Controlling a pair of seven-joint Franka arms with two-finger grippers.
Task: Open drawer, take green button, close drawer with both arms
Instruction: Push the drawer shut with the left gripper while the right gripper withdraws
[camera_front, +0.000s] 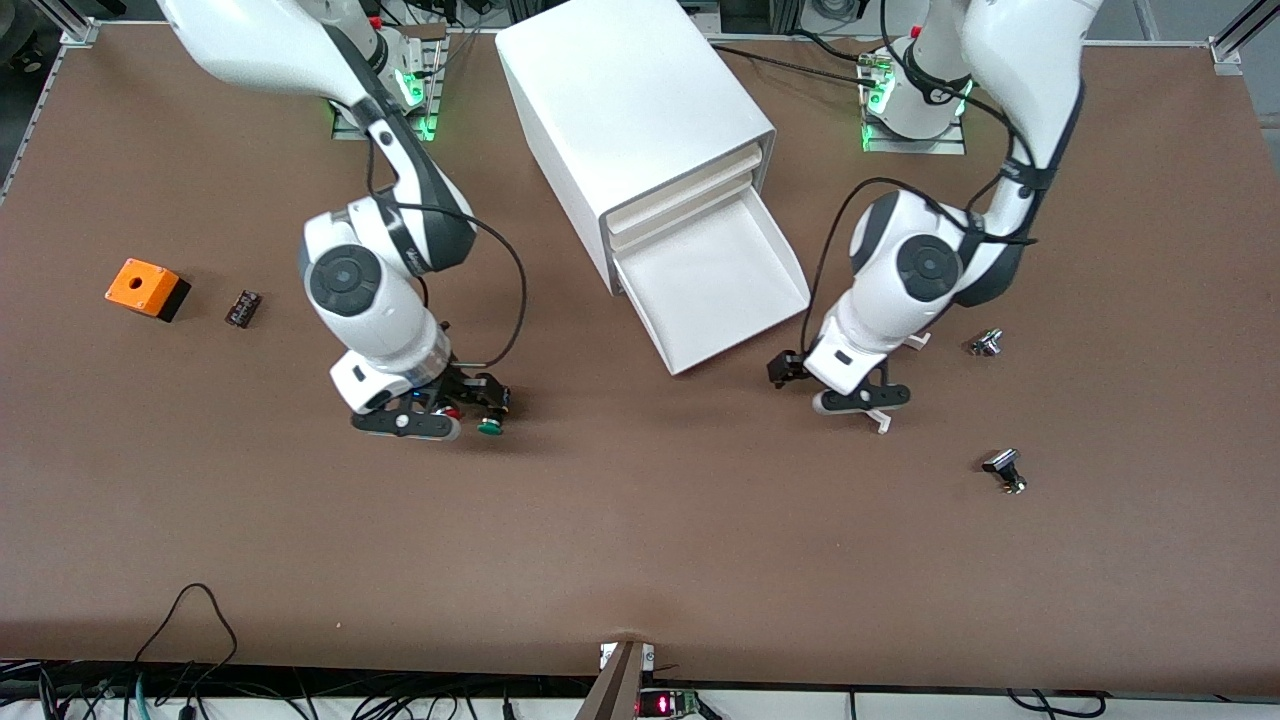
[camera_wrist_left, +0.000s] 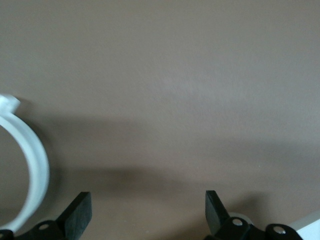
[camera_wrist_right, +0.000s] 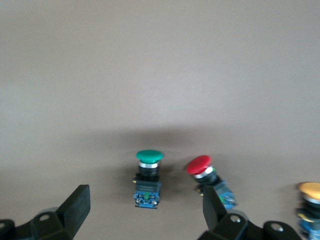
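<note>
Now, three buttons lie on the counter under the right gripper: the green button between its wide-spread fingers, a red one just beside it, a yellow one past that. From the cabinet, the drawer juts open toward five o'clock. The left gripper, fingers wide, hangs over bare counter beside that drawer.

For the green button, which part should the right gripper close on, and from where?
Likely the dark body just under the green button's cap, from straight above. It lies on its side on the table, and the red button lies close beside it, so the open right gripper needs fingers straddling only the green one.
</note>
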